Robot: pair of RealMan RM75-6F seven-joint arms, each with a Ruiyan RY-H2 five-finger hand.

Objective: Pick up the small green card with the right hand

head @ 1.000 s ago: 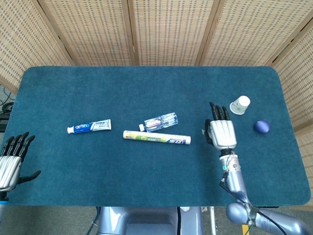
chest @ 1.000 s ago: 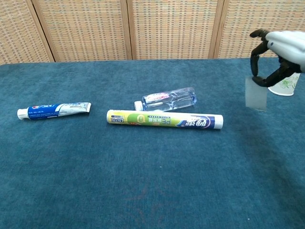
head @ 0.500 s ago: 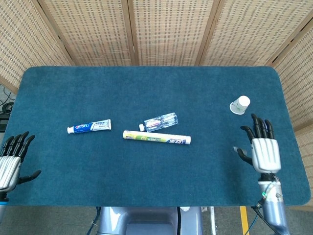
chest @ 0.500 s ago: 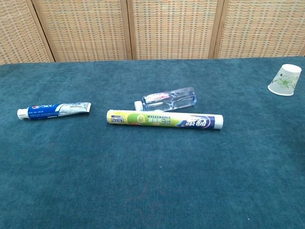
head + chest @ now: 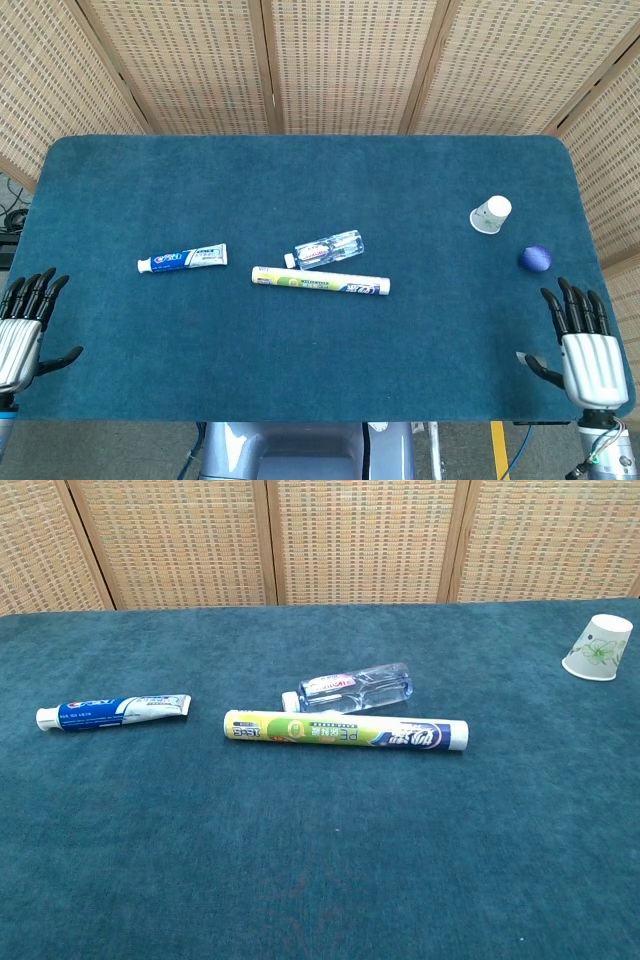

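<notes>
Palm-down, right hand (image 5: 592, 350) hovers empty with fingers spread (left hand (image 5: 22, 330) likewise)

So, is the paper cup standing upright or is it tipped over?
Neither. The paper cup stands upside down on the table, and the head view shows its round end facing up and to the right.

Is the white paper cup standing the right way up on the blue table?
No, the white paper cup sits upside down, its wide rim resting on the blue table in the chest view.
</notes>
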